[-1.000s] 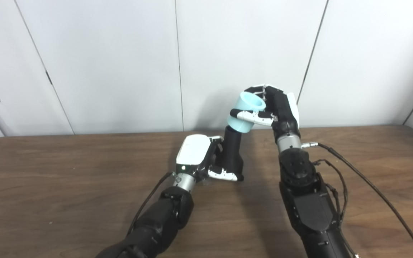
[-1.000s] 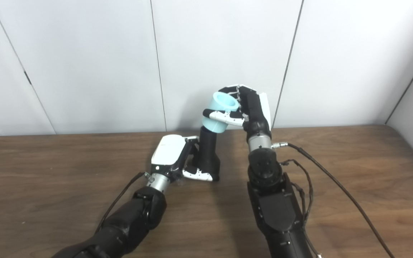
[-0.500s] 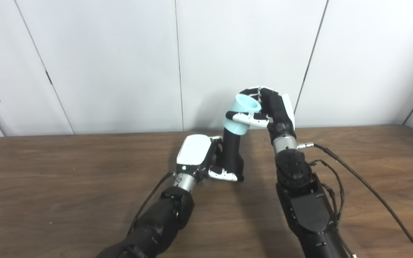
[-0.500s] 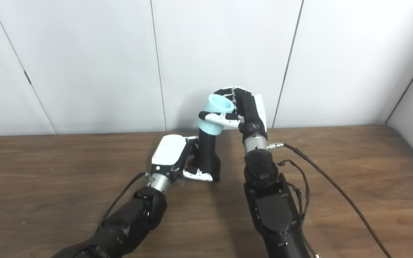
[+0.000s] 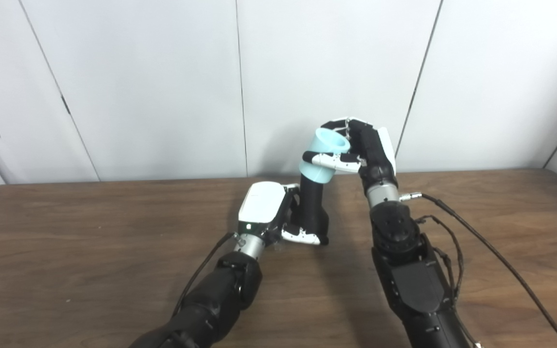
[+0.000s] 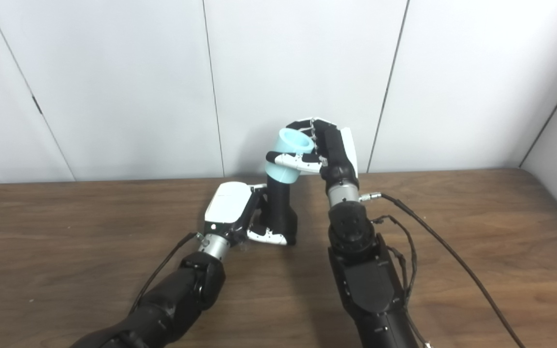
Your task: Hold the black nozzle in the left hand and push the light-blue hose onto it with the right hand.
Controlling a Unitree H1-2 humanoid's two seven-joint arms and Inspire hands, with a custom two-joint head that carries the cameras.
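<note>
The black nozzle [image 5: 311,208] stands upright on the wooden table [image 5: 90,232], a little right of centre. My left hand [image 5: 271,212] is shut on its wider lower part, thumb across the front. The light-blue hose [image 5: 325,154], a short open-topped tube, sits tilted on the nozzle's top end. My right hand [image 5: 363,150] is shut on the hose, thumb in front and fingers behind. The same pair shows in the right eye view: nozzle [image 6: 278,208] and hose [image 6: 290,154].
A black cable [image 5: 501,256] runs from my right wrist across the table to the lower right. White wall panels [image 5: 162,87] stand close behind the table's far edge.
My right hand has carried the hose left and slightly down, so its lower end now covers the nozzle's top. The left hand and nozzle have stayed put.
</note>
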